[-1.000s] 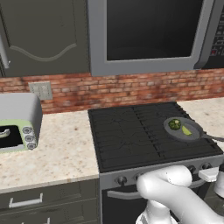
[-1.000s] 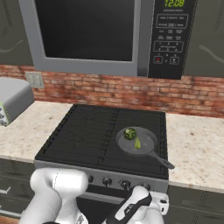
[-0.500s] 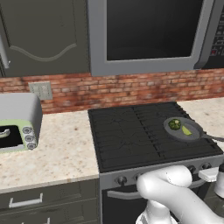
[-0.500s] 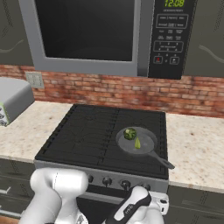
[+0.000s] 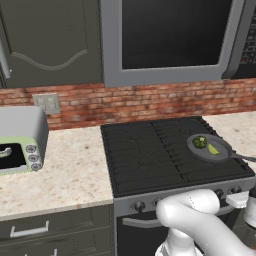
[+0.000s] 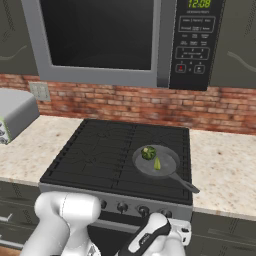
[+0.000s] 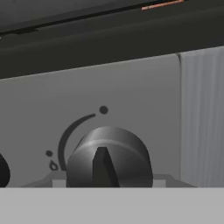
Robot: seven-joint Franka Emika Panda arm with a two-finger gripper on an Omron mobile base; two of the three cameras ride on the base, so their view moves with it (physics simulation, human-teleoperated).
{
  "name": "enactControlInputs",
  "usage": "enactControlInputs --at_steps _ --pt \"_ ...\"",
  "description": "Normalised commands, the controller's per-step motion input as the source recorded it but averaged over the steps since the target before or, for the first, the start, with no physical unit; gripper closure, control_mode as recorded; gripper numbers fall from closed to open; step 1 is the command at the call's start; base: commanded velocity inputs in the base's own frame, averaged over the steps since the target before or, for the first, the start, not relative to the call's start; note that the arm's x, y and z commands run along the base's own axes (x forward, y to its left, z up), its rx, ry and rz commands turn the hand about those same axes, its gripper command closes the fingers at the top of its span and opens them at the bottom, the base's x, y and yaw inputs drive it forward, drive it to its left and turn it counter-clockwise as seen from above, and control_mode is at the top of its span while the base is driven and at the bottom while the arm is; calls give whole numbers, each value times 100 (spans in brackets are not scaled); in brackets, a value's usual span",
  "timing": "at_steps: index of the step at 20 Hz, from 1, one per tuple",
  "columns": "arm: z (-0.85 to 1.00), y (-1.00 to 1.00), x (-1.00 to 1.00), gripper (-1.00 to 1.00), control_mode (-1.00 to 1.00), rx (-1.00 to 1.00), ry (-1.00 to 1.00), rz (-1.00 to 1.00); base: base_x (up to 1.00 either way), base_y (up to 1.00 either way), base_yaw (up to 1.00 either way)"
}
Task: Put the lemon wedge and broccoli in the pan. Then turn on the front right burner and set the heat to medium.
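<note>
While broccoli (image 6: 148,152) sits in pan (image 6: 167,170), lemon wedge (image 6: 157,163) lies beside it.

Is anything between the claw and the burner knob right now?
Nothing visible. In the hand view the knob sits straight ahead on the grey stove front, unobstructed. The broccoli and lemon wedge already lie in the pan, so only the knob step remains.
</note>
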Motion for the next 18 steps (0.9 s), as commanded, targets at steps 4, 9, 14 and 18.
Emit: enactControlInputs --at_steps 4,9,14,18 --pt "-8 0 0 100 -100 -19 -3 0 0 0 0" --pt "-11 0 -3 100 -100 -25 -6 0 0 0 0" --pt "-12 0 -3 100 -100 -24 -3 0 0 0 0" --pt "-6 0 -6 100 -100 -23 -2 0 0 0 0"
